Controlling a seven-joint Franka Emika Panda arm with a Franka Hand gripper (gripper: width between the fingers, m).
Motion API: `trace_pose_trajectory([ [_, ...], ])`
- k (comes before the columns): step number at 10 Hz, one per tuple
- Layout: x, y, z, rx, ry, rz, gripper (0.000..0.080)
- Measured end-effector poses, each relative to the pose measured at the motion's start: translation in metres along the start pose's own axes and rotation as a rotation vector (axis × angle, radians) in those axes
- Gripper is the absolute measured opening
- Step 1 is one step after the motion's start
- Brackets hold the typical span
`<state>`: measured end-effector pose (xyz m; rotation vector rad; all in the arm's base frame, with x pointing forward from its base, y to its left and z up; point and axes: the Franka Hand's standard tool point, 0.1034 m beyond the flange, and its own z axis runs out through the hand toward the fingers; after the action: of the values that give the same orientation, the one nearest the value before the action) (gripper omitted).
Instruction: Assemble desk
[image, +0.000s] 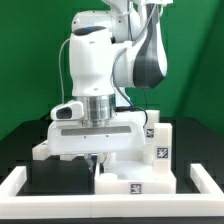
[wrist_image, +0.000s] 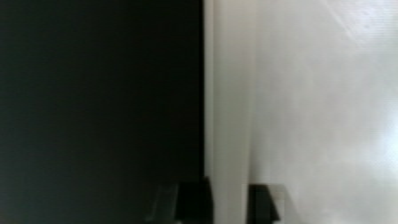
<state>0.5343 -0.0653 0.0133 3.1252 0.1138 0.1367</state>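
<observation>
Desk slab (image: 128, 181) within white frame (image: 20, 182)

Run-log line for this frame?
step: desk assembly | gripper: low at desk slab edge, one finger either side | grip: unclear | table: black, beside the edge

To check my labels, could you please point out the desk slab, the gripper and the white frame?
desk slab (image: 130, 148): exterior view, on its white surface.
gripper (wrist_image: 224, 205): wrist view, midway between its fingertips.
white frame (image: 15, 182): exterior view, on its rail at that view's left.
</observation>
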Motion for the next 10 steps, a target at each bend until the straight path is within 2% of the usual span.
trace_pose_trajectory([
  [3, -0.003, 0.004, 0.001, 0.000, -0.025, -0.189, 0.0053],
  [4, 0.005, 0.011, -0.002, 0.013, -0.044, -0.293, 0.0053],
  [5, 0.017, 0.017, -0.005, 0.000, -0.036, -0.362, 0.0053],
  [6, 0.029, 0.016, -0.008, -0.019, -0.031, -0.472, 0.0053],
  [8, 0.055, 0.001, -0.012, -0.059, 0.004, -0.630, 0.0053],
  [9, 0.056, -0.005, -0.011, -0.077, 0.020, -0.687, 0.0053],
  [10, 0.053, -0.001, -0.010, -0.076, 0.010, -0.732, 0.0053],
])
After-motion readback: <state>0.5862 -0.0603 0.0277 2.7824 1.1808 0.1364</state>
